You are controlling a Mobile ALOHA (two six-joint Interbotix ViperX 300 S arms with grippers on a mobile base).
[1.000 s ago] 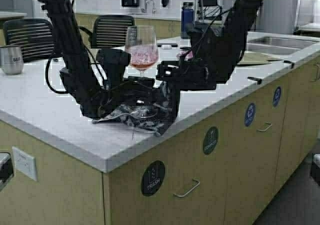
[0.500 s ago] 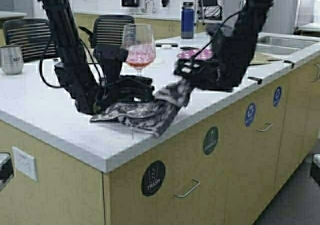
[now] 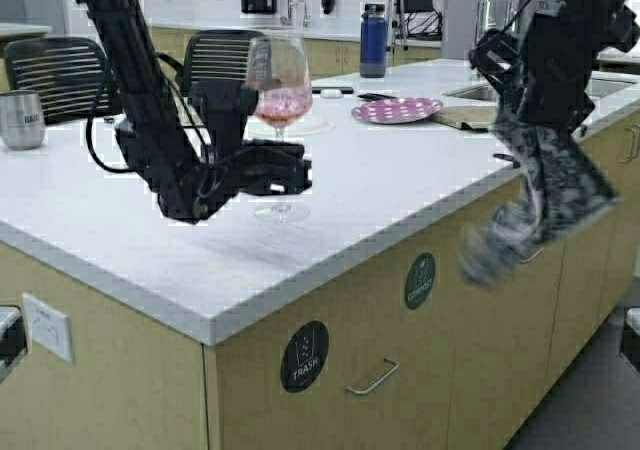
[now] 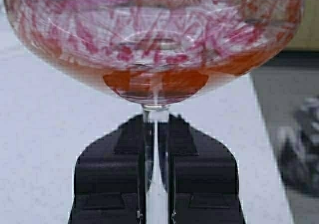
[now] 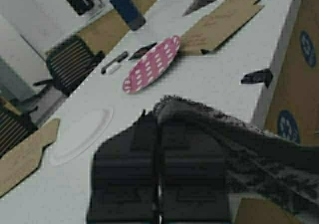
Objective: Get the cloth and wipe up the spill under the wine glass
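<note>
The wine glass [image 3: 280, 90] with pink liquid stands over the white counter [image 3: 120, 230]. My left gripper [image 3: 292, 175] is shut on its thin stem; the left wrist view shows the stem [image 4: 154, 154] pinched between both fingers under the bowl [image 4: 154, 40]. I cannot tell whether the round foot [image 3: 280, 211] touches the counter. My right gripper [image 3: 512, 110] is raised at the right, past the counter's front edge, and shut on the dark floral cloth [image 3: 545, 195], which hangs limp in front of the cabinets. In the right wrist view the cloth [image 5: 239, 139] drapes over that gripper [image 5: 158, 122].
A pink dotted plate [image 3: 397, 110], tan mats [image 5: 224, 25] and a sink [image 3: 480, 90] lie at the back right. A white plate [image 5: 79, 134] lies behind the glass. A steel tumbler [image 3: 22, 120] stands far left, a blue bottle [image 3: 374, 40] at the back. Chairs [image 3: 55, 70] stand behind the counter.
My right gripper has pulled the cloth out from under the glass, swinging right and up past the counter edge. The left gripper has kept hold of the stem and risen slightly.
</note>
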